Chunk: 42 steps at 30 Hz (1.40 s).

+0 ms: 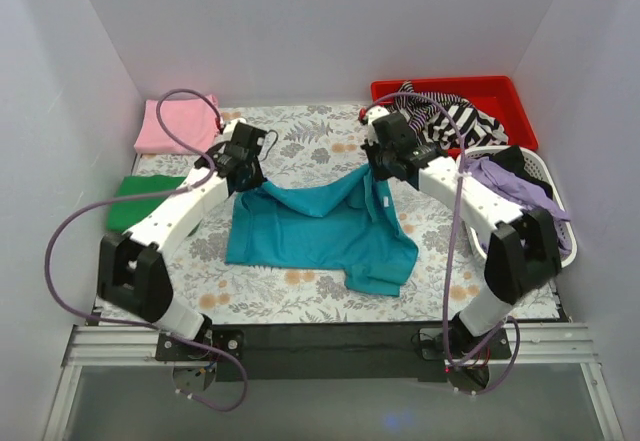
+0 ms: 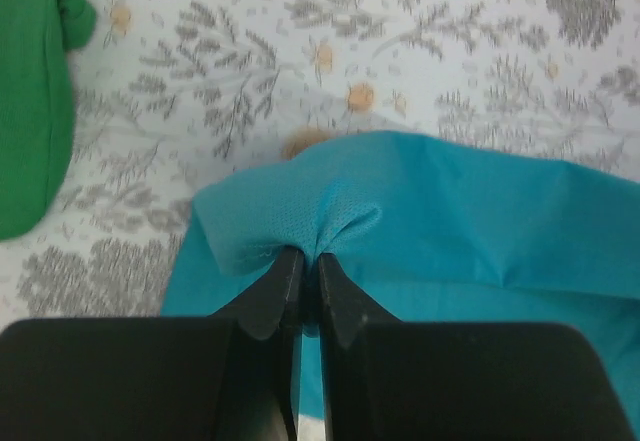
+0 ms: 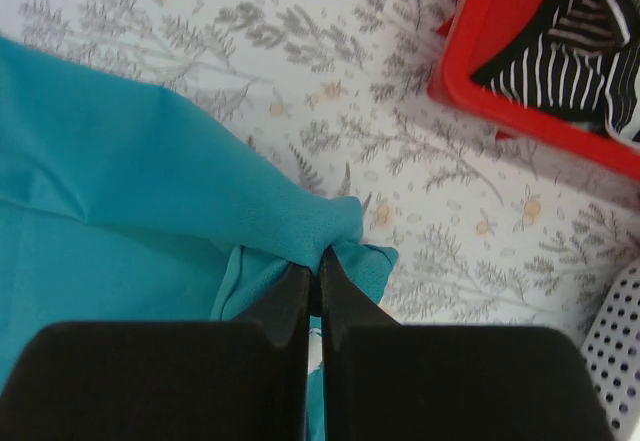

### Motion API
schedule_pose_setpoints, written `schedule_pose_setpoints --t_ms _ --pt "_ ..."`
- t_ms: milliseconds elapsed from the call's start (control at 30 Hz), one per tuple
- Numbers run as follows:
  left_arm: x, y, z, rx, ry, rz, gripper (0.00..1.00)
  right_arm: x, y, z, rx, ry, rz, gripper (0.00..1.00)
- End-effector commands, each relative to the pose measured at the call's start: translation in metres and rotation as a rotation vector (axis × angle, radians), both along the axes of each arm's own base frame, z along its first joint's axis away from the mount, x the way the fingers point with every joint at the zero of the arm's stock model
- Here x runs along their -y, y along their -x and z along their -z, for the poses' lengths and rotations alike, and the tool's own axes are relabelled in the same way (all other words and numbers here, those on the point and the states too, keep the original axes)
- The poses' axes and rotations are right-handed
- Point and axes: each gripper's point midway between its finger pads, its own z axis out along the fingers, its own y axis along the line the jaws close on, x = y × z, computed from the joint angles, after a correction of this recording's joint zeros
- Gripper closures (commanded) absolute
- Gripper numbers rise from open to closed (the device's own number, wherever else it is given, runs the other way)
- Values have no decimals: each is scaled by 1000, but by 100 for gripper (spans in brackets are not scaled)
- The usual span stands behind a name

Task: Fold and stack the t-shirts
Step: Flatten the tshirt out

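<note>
A teal t-shirt (image 1: 320, 231) lies mid-table, its far edge lifted between my two grippers. My left gripper (image 1: 243, 176) is shut on its far left corner, seen in the left wrist view (image 2: 310, 253) with teal cloth (image 2: 450, 211) bunched at the fingertips. My right gripper (image 1: 383, 169) is shut on the far right corner, seen in the right wrist view (image 3: 320, 254) pinching teal cloth (image 3: 150, 181). A folded pink t-shirt (image 1: 175, 126) lies at the far left. A folded green t-shirt (image 1: 140, 201) lies left of the left arm and shows in the left wrist view (image 2: 30, 101).
A red bin (image 1: 500, 96) at the far right holds a black-and-white striped garment (image 1: 445, 116); its rim shows in the right wrist view (image 3: 480, 61). A white basket (image 1: 550, 176) with lilac cloth (image 1: 505, 181) stands beside the right arm. A floral sheet (image 1: 310, 136) covers the table.
</note>
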Motion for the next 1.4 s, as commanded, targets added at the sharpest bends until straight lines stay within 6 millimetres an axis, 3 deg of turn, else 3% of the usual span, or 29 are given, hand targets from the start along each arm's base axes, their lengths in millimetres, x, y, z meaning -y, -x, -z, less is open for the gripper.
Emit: schedule_pose_setpoints --t_ms 0,33,67,100,133,167,200,233,267,300,333,433,467,500,533,567,633,667,700,767,833,867,1033,1367 --pt "-22 -81 -25 146 74 -70 100 -13 -68 -41 172 -69 36 99" --pt "-25 -91 -17 129 73 -68 100 -14 -79 -22 140 -47 45 99" --pt "-26 -103 15 62 51 -72 100 -6 -91 -15 135 -33 75 99" --pt "-29 -119 7 80 37 -89 100 -4 -105 -19 153 -31 98 86" --pt "-33 -127 17 69 8 -94 100 2 -117 9 112 16 129 69" --pt "-37 -137 22 72 -19 -111 97 14 -127 16 118 68 188 52" --pt "-51 -149 33 56 -73 -164 92 23 -142 11 146 111 194 20" --pt "-59 -156 36 57 -99 -193 84 31 -149 14 150 143 221 4" --pt "-64 -162 38 58 -123 -191 42 39 -151 23 131 176 242 2" --pt "-69 -168 50 42 -134 -198 28 43 -152 22 127 166 236 2" --pt "-79 -173 47 51 -139 -214 22 43 -151 22 120 144 226 2" --pt "-89 -181 36 74 -142 -220 19 29 -142 -5 149 26 168 2" --pt "-86 -178 37 67 -133 -203 19 13 -131 -11 131 -46 80 2" --pt "-82 -175 37 61 -119 -179 18 4 -124 -11 110 -81 38 2" --pt "-76 -174 23 97 -84 -153 18 -4 -115 -8 72 -118 8 2" --pt "-63 -164 34 63 -31 -95 18 -17 -106 -6 34 -168 -52 2" --pt "-46 -156 29 81 48 -28 17 -25 -97 -1 -4 -205 -61 2" --pt "-32 -150 14 106 109 26 16 -35 -90 2 -33 -240 -107 3" --pt "-25 -139 25 84 139 59 16 -42 -86 3 -44 -248 -124 4" --pt "-11 -129 20 89 207 111 16 -55 -79 16 -81 -251 -154 4" --pt "11 -118 32 52 302 192 15 -60 -80 27 -103 -242 -150 5" --pt "17 -115 43 21 323 212 15 -62 -79 43 -136 -232 -150 5" --pt "26 -116 74 -56 329 199 14 -72 -91 73 -174 -201 -136 9" --pt "33 -118 114 -127 350 178 18 -68 -110 96 -160 -99 -80 16"
